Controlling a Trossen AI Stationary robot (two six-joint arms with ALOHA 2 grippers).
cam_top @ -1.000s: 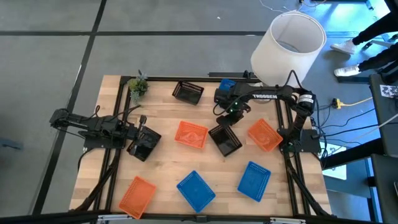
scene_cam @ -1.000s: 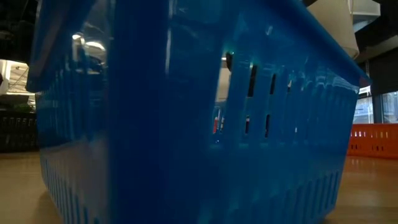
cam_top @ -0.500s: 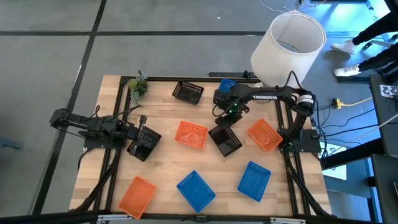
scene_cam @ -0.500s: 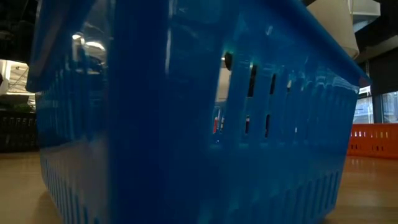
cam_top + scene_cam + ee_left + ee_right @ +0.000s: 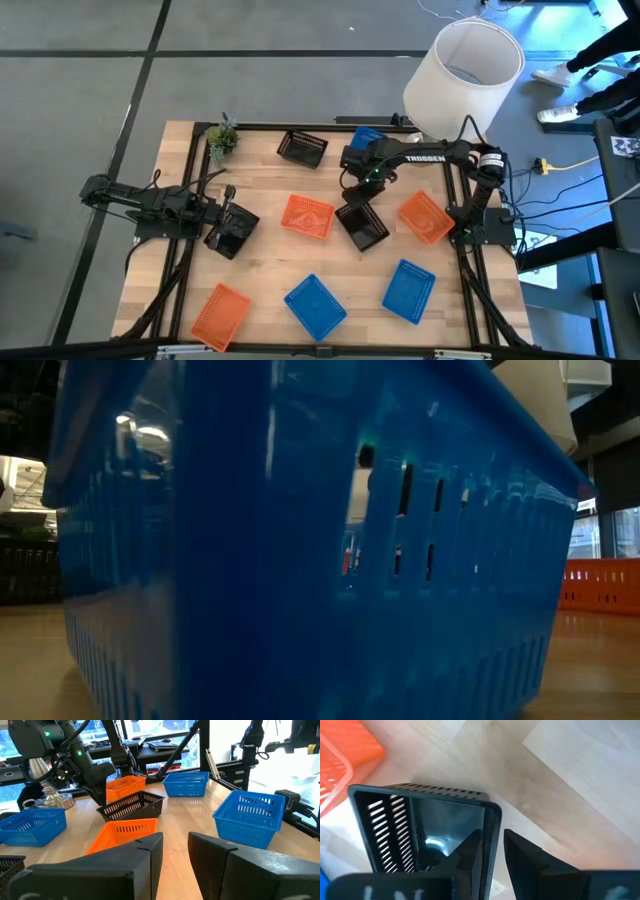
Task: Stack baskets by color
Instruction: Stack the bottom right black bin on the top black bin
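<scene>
Baskets lie scattered on the wooden table (image 5: 260, 270). Three are orange (image 5: 307, 216) (image 5: 424, 217) (image 5: 220, 312) and three are blue (image 5: 315, 306) (image 5: 408, 290) (image 5: 365, 135). One black basket (image 5: 302, 148) sits at the far edge. My right gripper (image 5: 357, 200) points steeply down, part open over another black basket (image 5: 364, 228) at mid-table. My left gripper (image 5: 175, 845) waits level and open at the table's left side (image 5: 240, 222). A blue basket's wall (image 5: 300, 560) fills the low view. My right gripper straddles the black basket's far end wall (image 5: 492, 820) close to a corner, one finger (image 5: 472, 850) inside the basket and one (image 5: 520, 855) outside. The fingers come from above, pointing down. Whether the basket is clear of the table I cannot tell.
A big white lampshade (image 5: 465, 75) stands past the far right corner, and a small green plant (image 5: 222, 138) sits at the far left corner. Bare wood lies between the baskets at mid-left. A person's shoes (image 5: 556, 95) show beyond the table's right side.
My right gripper has tipped a little, its wrist drifting slightly toward the table's left, still part open around the black basket's wall. The basket keeps its place.
</scene>
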